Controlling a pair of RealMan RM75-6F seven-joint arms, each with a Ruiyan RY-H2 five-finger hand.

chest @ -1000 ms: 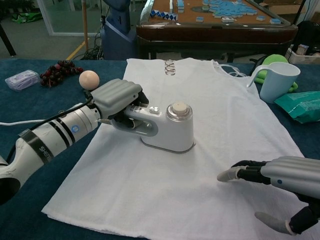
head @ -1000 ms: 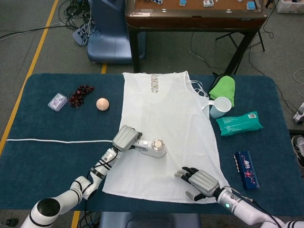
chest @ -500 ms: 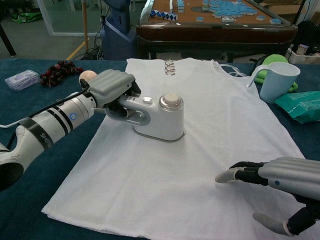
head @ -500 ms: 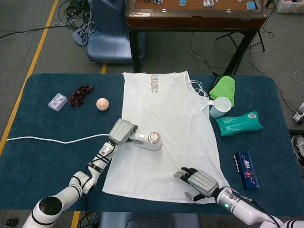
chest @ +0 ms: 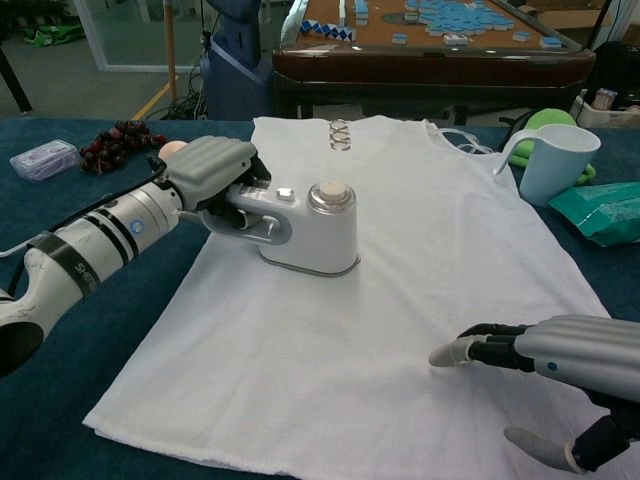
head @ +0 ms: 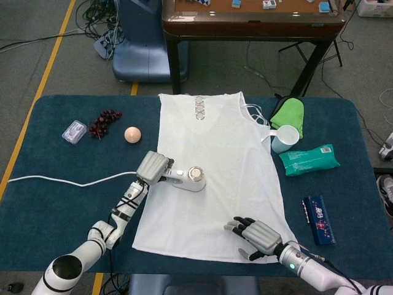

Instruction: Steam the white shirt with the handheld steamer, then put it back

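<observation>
Gripping the handheld steamer by its handle, your left hand keeps it flat on the white shirt, left of the shirt's middle. Your right hand rests, fingers apart, on the shirt's lower right corner.

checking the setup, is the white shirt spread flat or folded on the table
Spread flat. The white shirt lies open in one layer on the table, neckline away from the robot, with the steamer resting on it.

Right hand cut by chest-view edge; peach ball half-hidden.
</observation>
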